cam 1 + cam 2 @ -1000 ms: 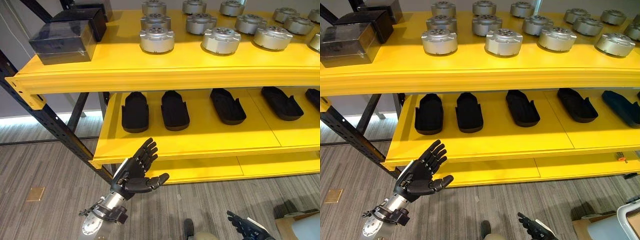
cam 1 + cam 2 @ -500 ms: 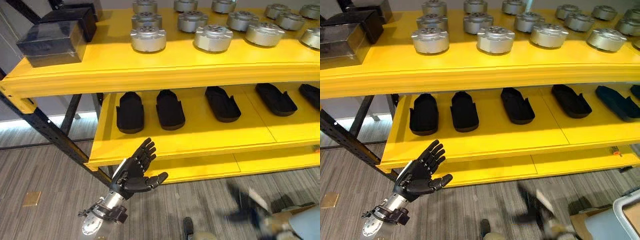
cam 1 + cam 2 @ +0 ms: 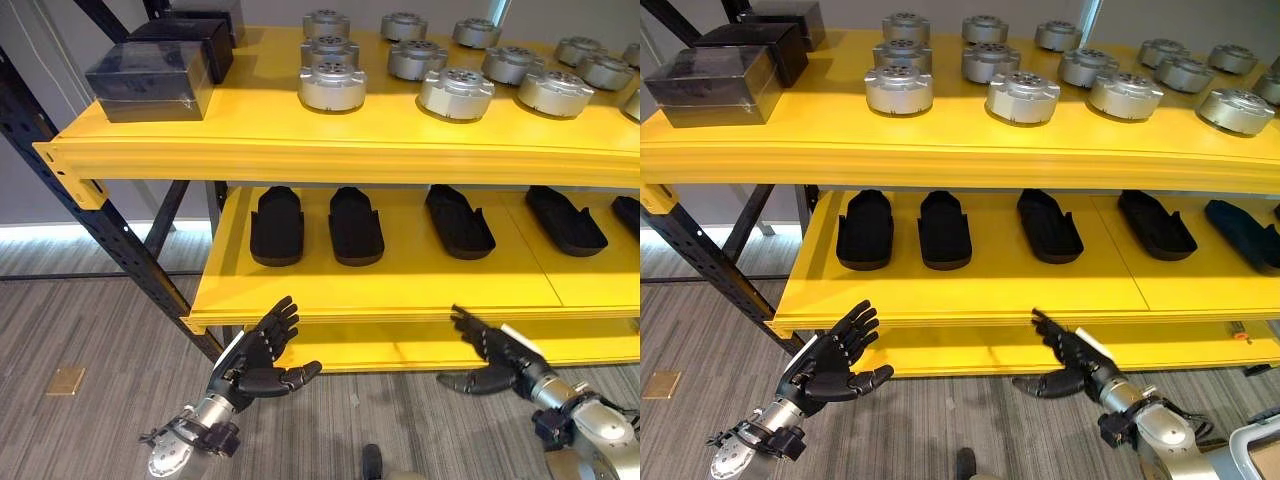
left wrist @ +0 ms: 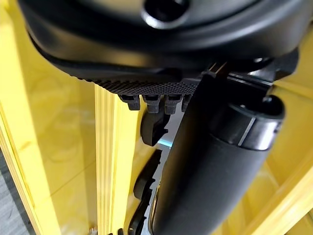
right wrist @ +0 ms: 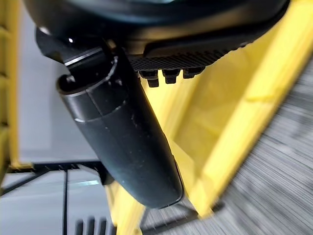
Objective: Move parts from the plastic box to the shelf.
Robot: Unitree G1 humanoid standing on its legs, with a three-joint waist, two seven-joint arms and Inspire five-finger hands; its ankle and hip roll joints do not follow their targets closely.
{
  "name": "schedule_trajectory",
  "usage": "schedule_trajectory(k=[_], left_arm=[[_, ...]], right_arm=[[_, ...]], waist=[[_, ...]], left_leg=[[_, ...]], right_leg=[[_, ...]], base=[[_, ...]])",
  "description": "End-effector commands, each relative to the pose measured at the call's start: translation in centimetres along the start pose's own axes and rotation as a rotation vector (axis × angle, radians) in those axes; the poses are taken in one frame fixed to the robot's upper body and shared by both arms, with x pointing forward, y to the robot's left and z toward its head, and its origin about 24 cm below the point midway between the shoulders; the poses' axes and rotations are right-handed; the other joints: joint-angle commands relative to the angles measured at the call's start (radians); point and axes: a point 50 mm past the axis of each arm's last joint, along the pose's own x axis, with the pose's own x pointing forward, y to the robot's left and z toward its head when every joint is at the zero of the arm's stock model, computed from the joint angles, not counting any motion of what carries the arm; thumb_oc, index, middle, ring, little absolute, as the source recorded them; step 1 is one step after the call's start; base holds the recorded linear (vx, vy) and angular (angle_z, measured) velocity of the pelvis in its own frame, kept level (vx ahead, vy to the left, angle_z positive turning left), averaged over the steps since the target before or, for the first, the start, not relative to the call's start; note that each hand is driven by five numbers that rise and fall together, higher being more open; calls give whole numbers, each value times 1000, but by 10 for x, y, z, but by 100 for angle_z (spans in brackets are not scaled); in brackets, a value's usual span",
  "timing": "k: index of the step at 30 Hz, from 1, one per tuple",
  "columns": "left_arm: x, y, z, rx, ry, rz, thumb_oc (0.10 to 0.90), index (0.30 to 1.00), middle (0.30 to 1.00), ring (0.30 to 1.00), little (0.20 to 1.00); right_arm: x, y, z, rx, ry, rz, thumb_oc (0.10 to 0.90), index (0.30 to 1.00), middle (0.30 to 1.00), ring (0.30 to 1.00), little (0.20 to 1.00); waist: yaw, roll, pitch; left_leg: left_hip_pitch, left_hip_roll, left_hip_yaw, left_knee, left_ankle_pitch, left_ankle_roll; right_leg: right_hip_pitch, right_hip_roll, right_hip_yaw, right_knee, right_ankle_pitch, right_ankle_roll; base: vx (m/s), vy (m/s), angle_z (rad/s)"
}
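Note:
A yellow shelf (image 3: 330, 150) stands before me with three levels. Several round silver metal parts (image 3: 331, 87) sit on its top level, and several black moulded parts (image 3: 276, 226) lie in a row on the middle level (image 3: 400, 285). My left hand (image 3: 253, 362) hangs open and empty below the middle level's front edge, at the left. My right hand (image 3: 495, 358) is raised open and empty at the same height further right, fingers pointing toward the shelf. A corner of a pale plastic box (image 3: 1262, 447) shows at the bottom right.
Three dark boxes (image 3: 152, 80) stand at the top level's left end. A black slanted frame post (image 3: 90, 220) runs down at the left. Grey striped carpet (image 3: 90, 330) covers the floor, with a small brass plate (image 3: 66, 380) set in it.
My right hand has risen from the bottom edge to the middle shelf's front edge. The camera view shifted. My left hand has sunk slightly and stays open.

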Motion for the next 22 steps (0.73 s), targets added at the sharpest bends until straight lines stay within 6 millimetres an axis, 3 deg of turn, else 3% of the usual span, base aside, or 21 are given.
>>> schedule_trajectory(k=[1,9,18,22], left_arm=[[18,-2,49,137,-228,-108,900,1000,1000,1000,1000],[19,-6,49,131,-235,-109,900,1000,1000,1000,1000],[27,-17,47,81,-236,-136,900,1000,1000,1000,1000],[32,-23,45,44,-237,-136,900,1000,1000,1000,1000]], right_arm=[[9,-16,74,-131,-324,12,900,1000,1000,1000,1000],[12,-1,85,-99,-421,70,900,1000,1000,1000,1000],[24,32,121,1,-665,160,900,1000,1000,1000,1000],[33,47,124,49,-690,181,900,1000,1000,1000,1000]], waist=[[6,-38,-24],[7,-37,-22],[15,-17,-27],[19,-5,-29]], left_leg=[[2,56,-14,-4,21,-5],[3,54,-16,-4,19,-3],[7,51,-24,-4,16,0],[6,52,-26,-4,16,-1]], right_leg=[[59,-93,-3,0,-20,109],[61,-93,2,0,-22,109],[66,-96,-2,0,-27,108],[66,-100,-9,0,-30,107]], base=[[0,0,0],[1,0,0],[1,1,0],[0,0,0]])
